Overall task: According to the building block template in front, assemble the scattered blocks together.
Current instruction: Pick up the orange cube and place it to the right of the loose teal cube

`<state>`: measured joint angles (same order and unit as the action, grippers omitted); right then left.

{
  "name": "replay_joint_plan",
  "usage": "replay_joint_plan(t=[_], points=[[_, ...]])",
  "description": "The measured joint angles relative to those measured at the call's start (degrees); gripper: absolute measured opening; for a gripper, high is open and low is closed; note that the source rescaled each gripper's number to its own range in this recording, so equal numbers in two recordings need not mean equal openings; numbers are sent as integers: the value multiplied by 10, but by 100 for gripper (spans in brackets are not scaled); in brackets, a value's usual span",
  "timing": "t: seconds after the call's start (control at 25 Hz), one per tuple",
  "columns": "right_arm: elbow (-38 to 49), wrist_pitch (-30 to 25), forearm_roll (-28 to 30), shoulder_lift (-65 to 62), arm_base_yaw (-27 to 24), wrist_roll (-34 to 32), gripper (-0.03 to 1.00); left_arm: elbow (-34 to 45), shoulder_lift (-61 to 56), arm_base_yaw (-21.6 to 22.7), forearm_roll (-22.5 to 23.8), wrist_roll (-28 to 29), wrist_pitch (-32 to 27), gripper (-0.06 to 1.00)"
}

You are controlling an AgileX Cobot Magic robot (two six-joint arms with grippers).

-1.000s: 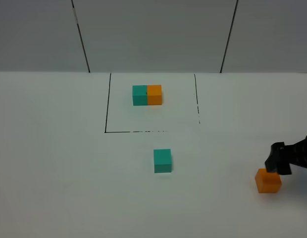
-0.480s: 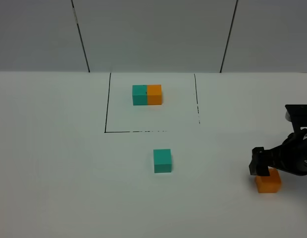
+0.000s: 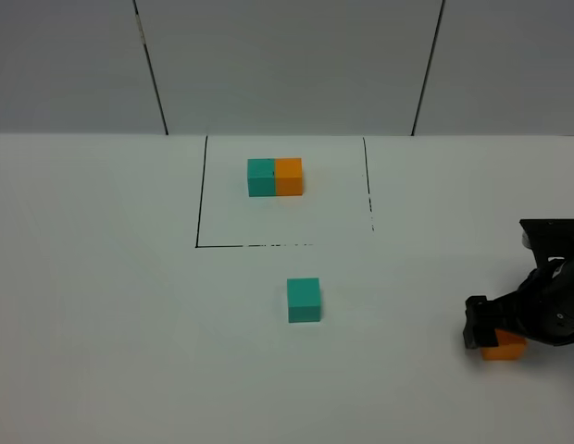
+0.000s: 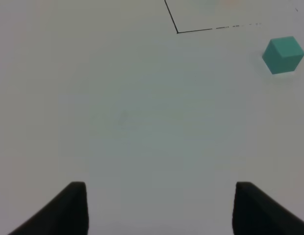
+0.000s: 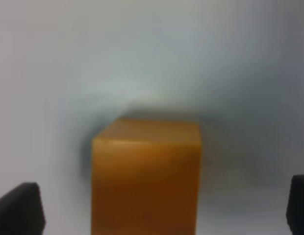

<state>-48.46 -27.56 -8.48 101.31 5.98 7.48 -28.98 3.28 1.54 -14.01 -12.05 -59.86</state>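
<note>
The template [image 3: 275, 177], a teal cube joined to an orange cube, sits inside a black-lined square at the back. A loose teal cube [image 3: 304, 300] lies on the white table in front of it and also shows in the left wrist view [image 4: 283, 54]. The loose orange cube [image 3: 505, 348] lies at the right front, mostly covered by my right gripper [image 3: 495, 333]. In the right wrist view the orange cube [image 5: 146, 178] sits between the open fingers [image 5: 19, 210], which do not touch it. My left gripper [image 4: 159, 208] is open and empty over bare table.
The black outline [image 3: 199, 199] of the marked square runs around the template. The table surface [image 3: 130, 324] is white. A grey panelled wall [image 3: 287, 65] stands behind it.
My right gripper has come down and moved left over the orange cube, now covering most of it. The cubes and the left arm have not moved.
</note>
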Motion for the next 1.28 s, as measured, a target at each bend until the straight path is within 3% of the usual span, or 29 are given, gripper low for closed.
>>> replay_joint_plan(t=[0.4,0.68,1.04,1.16,1.28], points=[[-5,26,2,26,0,0,98,0,0,0,0,0,0,34],[-5,31,2,26,0,0,81,0,0,0,0,0,0,34],[-8,30,5,49,0,0,75,0,0,0,0,0,0,34],[-9,28,9,50,0,0,63,0,0,0,0,0,0,34],[-10,27,11,50,0,0,28,0,0,0,0,0,0,34]])
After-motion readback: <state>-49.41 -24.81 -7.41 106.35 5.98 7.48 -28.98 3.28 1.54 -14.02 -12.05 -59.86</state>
